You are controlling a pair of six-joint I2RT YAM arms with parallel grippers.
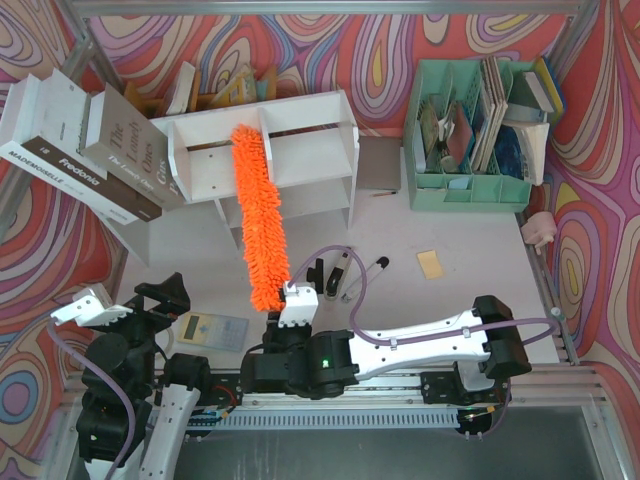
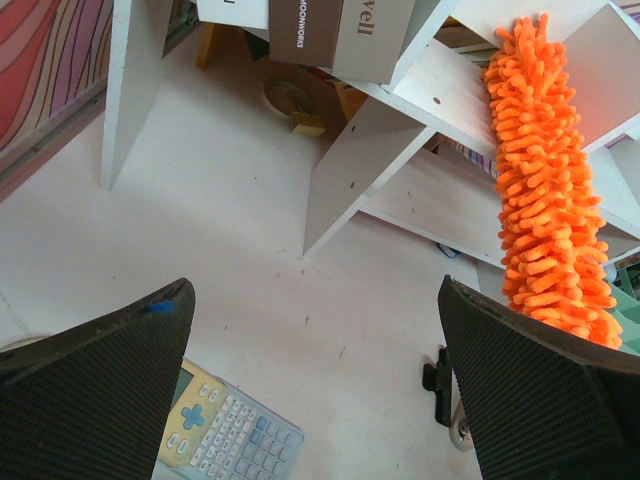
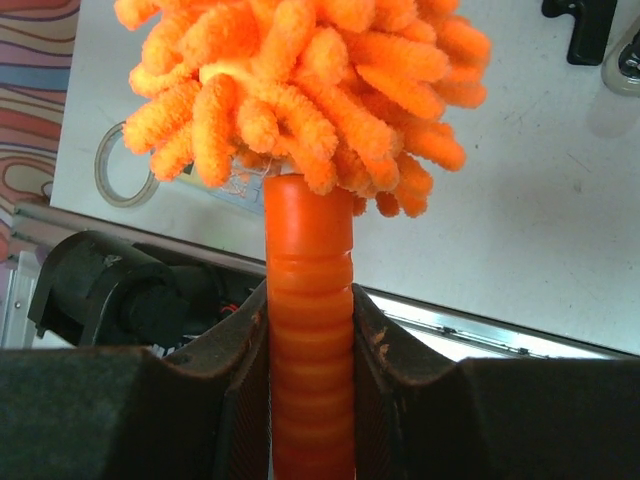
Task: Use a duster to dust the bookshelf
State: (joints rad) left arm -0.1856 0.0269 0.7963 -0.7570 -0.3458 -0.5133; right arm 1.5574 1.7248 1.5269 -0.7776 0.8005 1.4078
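Observation:
The white bookshelf point(image 1: 300, 150) stands at the back middle of the table; it also shows in the left wrist view point(image 2: 380, 150). The fluffy orange duster point(image 1: 258, 215) reaches from my right gripper up to the shelf's top tier, its tip resting on the upper board. My right gripper point(image 1: 297, 298) is shut on the duster's ribbed orange handle point(image 3: 310, 340), both pads pressed against it. The duster also shows in the left wrist view point(image 2: 550, 190). My left gripper point(image 2: 315, 340) is open and empty, high at the front left above a calculator.
Large books point(image 1: 90, 150) lean on the shelf's left end. A mint-green file organiser point(image 1: 475, 130) stands at the back right. A calculator point(image 1: 210, 330), a few small tools, a tape roll point(image 3: 125, 165) and a yellow sticky note point(image 1: 431, 263) lie on the table.

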